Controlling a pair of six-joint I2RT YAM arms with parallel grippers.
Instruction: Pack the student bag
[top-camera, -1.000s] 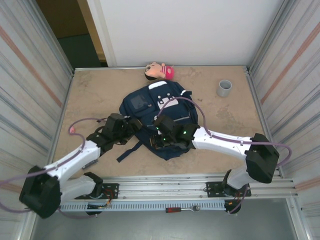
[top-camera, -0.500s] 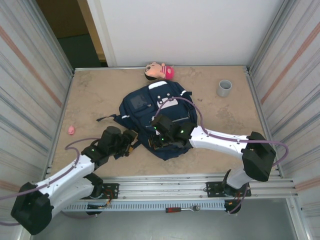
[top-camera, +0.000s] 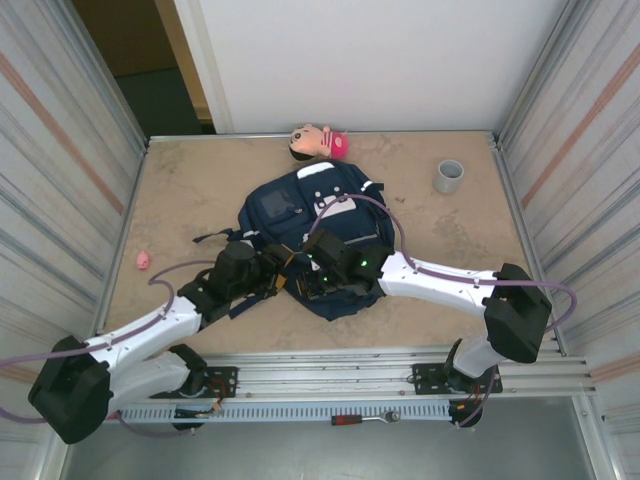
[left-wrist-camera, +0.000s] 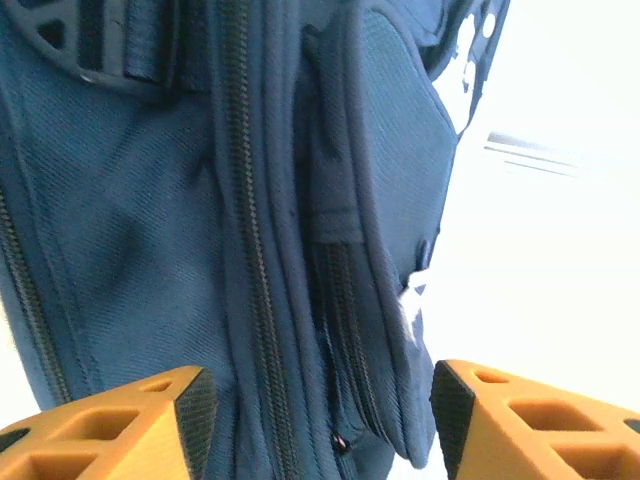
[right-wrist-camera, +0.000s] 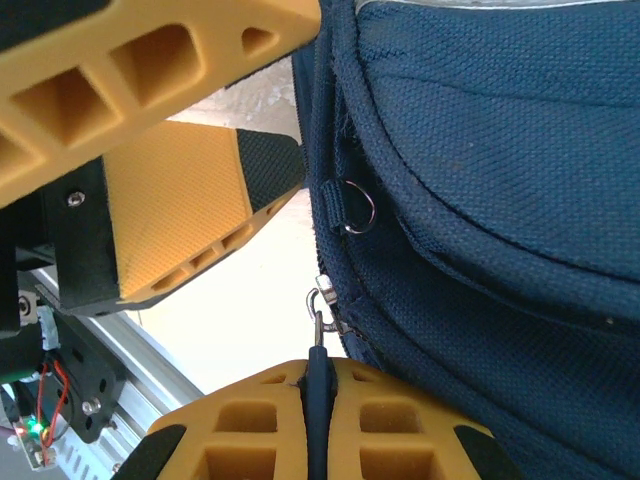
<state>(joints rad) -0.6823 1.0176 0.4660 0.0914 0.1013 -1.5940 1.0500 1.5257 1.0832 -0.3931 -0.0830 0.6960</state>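
The bag (top-camera: 290, 205) is lying mid-table, the left gripper (top-camera: 278, 270) swinging back to it
The right gripper (right-wrist-camera: 318, 385) is pinching the zipper pull (right-wrist-camera: 318, 330) at the bag's near edge; the left gripper, jaws apart, is straddling the fabric, probably bracing it for unzipping

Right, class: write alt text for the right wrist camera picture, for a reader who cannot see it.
The right pincer is shut on the dark zip pull at the edge of a navy backpack. At upper left, the left pincer is open close beside the bag, with the pale table between the two.
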